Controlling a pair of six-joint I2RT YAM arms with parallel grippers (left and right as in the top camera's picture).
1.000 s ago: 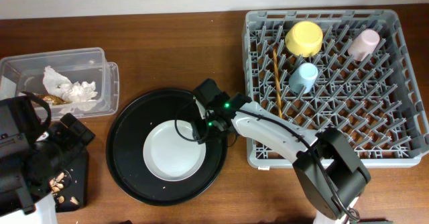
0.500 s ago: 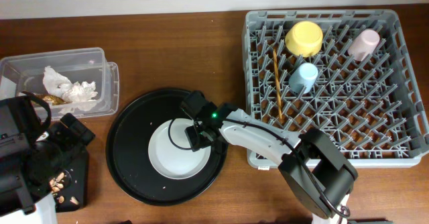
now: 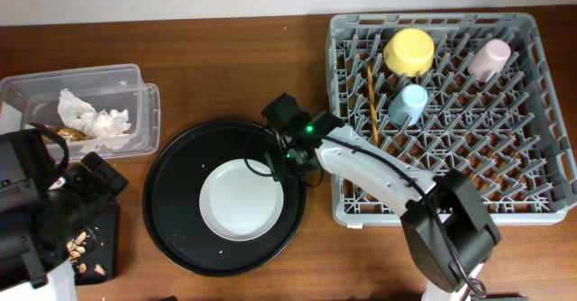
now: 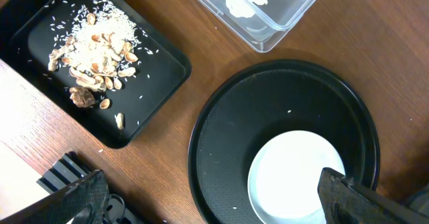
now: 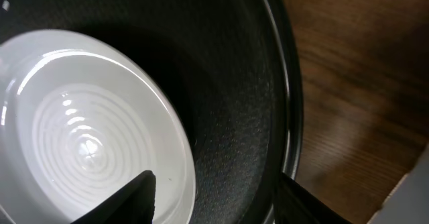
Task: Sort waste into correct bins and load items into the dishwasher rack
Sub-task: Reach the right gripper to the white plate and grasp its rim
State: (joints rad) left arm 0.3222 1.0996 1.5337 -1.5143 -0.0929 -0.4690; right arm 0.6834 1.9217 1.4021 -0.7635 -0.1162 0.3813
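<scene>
The pale-grey plate (image 3: 239,200) lies in the round black tray (image 3: 171,202). My right gripper (image 3: 290,150) is open and empty. It hovers low at the plate's upper right edge. In the right wrist view (image 5: 208,204), one finger is over the plate (image 5: 80,137) and the other over the tray's rim (image 5: 285,117). My left gripper (image 4: 214,210) is open wide and empty, above the table between the black bin (image 4: 161,83) and the tray. The yellow bowl (image 3: 408,51), pink cup (image 3: 489,59), light-blue cup (image 3: 409,103) and chopsticks (image 3: 371,112) are in the dishwasher rack (image 3: 469,184).
The clear tub (image 3: 135,80) at the far left holds the white tissue (image 3: 95,116) and the gold-brown wrapper (image 3: 74,133). Rice and nut bits (image 4: 94,39) lie in the black bin. The left arm's body (image 3: 32,215) covers much of that bin from overhead.
My right gripper reached left over the plate, then drew back up and right to the plate's edge. The plate stayed in the tray. The left arm has not moved.
</scene>
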